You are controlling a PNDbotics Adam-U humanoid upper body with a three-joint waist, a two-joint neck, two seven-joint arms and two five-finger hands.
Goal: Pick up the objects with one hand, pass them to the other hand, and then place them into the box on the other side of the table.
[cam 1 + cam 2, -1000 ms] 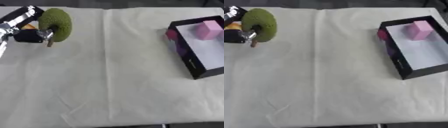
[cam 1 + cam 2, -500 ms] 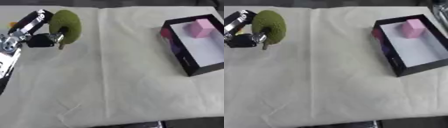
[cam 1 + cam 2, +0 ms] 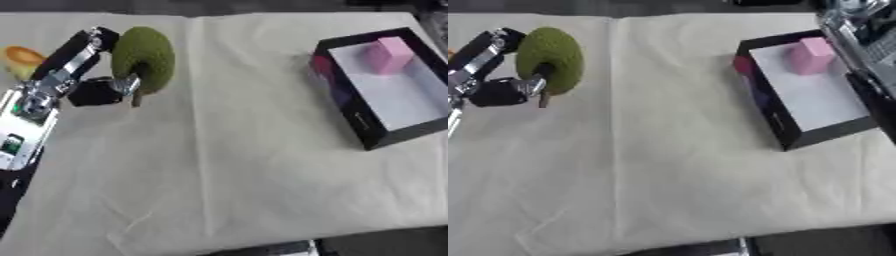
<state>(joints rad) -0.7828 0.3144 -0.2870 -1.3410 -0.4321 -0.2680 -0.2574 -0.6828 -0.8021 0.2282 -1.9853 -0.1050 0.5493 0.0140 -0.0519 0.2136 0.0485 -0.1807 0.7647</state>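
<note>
While I had the left robot hand (image 3: 92, 75) up in the upper left of the frame, its fingers and thumb were curled around the green bumpy fruit (image 3: 143, 60), which sat pinched between them, stem end down, over the cream cloth (image 3: 227, 165) on the tabletop. The fruit was held up well clear of the cloth. An orange-yellow thing (image 3: 23, 58) was poking out at the far left edge, just behind the arm. Over on the right side was the black box (image 3: 350, 112) with a white floor, and a pink block (image 3: 388, 54) sat inside near its far end. Something magenta (image 3: 322, 64) showed at the box's far-left corner; couldn't make out what. The right robot hand (image 3: 866, 30) was just visible in the upper right corner of the right eye view, but I couldn't tell what its fingers were doing.
</note>
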